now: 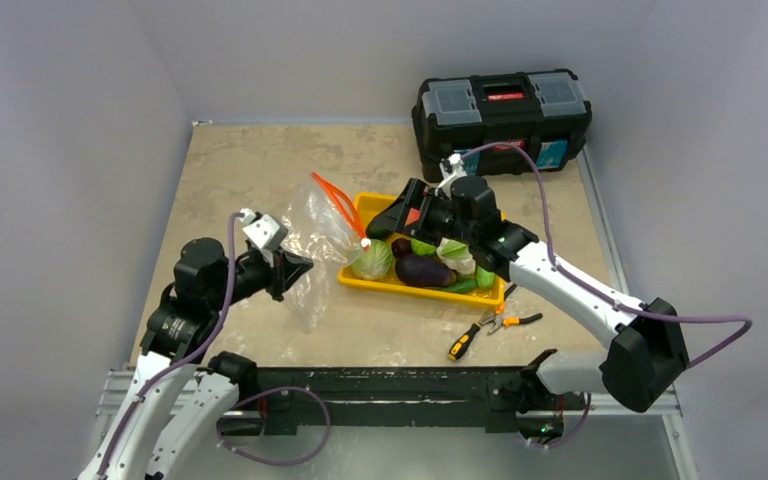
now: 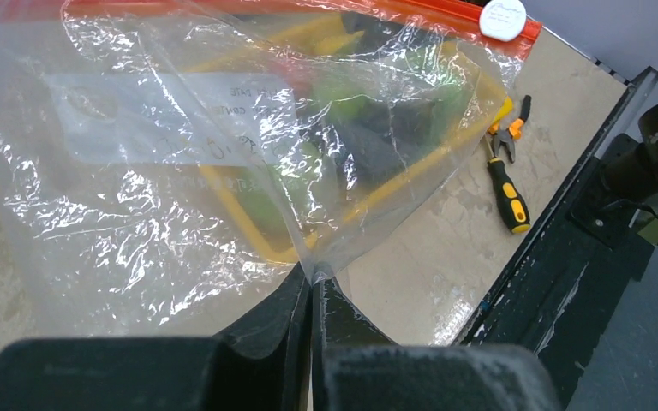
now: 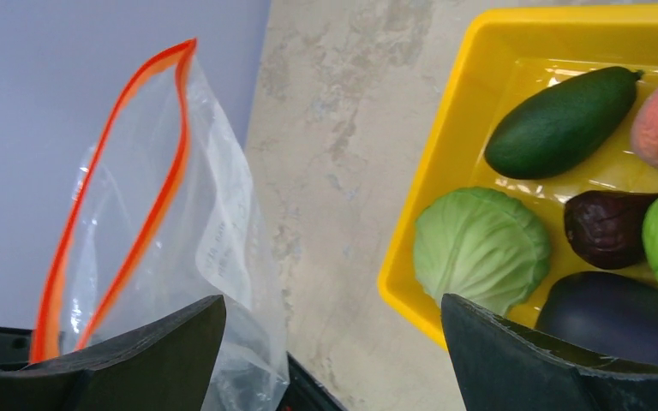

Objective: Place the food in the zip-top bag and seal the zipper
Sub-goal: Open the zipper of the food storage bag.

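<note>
Zip-top bag is pinched by the left hand; the right hand is spread wide near the cabbage.

Pale grey walls around a beige, stone-patterned tabletop — black toolbox at its far right corner, dark metal rail along the near edge.

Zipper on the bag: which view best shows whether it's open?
Right wrist: the zipper appears as two red-orange strips parted in a loop, open. Left wrist shows a flat strip along the top edge with a white slider. Top external shows a small orange loop.
</note>
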Robot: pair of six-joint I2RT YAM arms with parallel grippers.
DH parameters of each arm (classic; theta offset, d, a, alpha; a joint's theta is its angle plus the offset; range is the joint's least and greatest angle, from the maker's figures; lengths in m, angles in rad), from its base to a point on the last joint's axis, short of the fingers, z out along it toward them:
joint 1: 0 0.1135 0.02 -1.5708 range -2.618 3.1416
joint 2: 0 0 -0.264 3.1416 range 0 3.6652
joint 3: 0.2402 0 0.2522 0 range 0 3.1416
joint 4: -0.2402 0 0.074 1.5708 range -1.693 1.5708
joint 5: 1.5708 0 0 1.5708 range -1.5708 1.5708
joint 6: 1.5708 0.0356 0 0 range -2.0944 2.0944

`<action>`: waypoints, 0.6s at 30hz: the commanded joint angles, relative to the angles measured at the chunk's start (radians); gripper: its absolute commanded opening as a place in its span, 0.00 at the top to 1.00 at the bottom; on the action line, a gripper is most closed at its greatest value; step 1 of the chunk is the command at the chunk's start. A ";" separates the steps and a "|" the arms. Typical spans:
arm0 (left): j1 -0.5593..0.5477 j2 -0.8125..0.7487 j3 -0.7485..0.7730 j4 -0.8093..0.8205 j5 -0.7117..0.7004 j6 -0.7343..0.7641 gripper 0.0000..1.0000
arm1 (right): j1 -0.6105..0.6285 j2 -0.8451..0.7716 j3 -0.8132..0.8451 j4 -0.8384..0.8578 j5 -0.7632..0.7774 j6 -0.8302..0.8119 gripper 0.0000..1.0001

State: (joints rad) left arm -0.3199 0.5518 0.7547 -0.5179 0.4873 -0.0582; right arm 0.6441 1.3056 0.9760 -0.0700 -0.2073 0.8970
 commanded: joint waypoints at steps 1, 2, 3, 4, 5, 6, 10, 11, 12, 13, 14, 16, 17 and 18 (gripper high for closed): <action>-0.037 0.008 0.008 0.026 0.047 0.039 1.00 | -0.005 -0.011 0.044 0.094 -0.073 0.037 0.01; -0.046 0.006 0.008 0.023 0.043 0.041 1.00 | -0.005 -0.008 0.058 0.093 -0.075 0.029 0.01; -0.054 0.005 0.008 0.022 0.042 0.044 1.00 | -0.005 -0.007 0.073 0.091 -0.075 0.021 0.01; -0.059 0.003 0.008 0.022 0.043 0.043 1.00 | -0.004 -0.006 0.089 0.086 -0.073 0.018 0.01; -0.064 0.002 0.008 0.021 0.043 0.045 1.00 | -0.004 -0.004 0.107 0.075 -0.061 0.014 0.01; -0.068 0.003 0.008 0.019 0.041 0.047 1.00 | -0.004 0.000 0.128 0.072 -0.047 0.002 0.01; -0.091 0.010 0.007 0.012 0.028 0.053 1.00 | 0.000 0.044 0.201 0.008 -0.051 -0.045 0.05; -0.095 0.016 0.011 0.010 0.028 0.054 1.00 | 0.004 0.060 0.209 0.012 -0.076 -0.044 0.08; -0.098 0.023 0.014 0.008 0.029 0.054 1.00 | 0.009 0.074 0.211 0.019 -0.094 -0.042 0.11; -0.099 0.029 0.017 0.005 0.033 0.054 1.00 | 0.016 0.085 0.208 0.029 -0.106 -0.038 0.14; -0.101 0.033 0.019 0.002 0.035 0.054 1.00 | 0.021 0.092 0.200 0.042 -0.115 -0.033 0.15; -0.106 0.035 0.018 -0.001 0.031 0.054 1.00 | 0.037 0.101 0.183 0.061 -0.122 -0.023 0.17; -0.109 0.034 0.017 0.000 0.026 0.054 1.00 | 0.043 0.106 0.177 0.064 -0.122 -0.021 0.18; -0.110 0.034 0.015 0.000 0.024 0.054 1.00 | 0.047 0.107 0.170 0.065 -0.123 -0.021 0.19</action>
State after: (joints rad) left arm -0.4183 0.5850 0.7547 -0.5327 0.5049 -0.0315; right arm 0.6670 1.4021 1.1580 -0.0326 -0.2874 0.8780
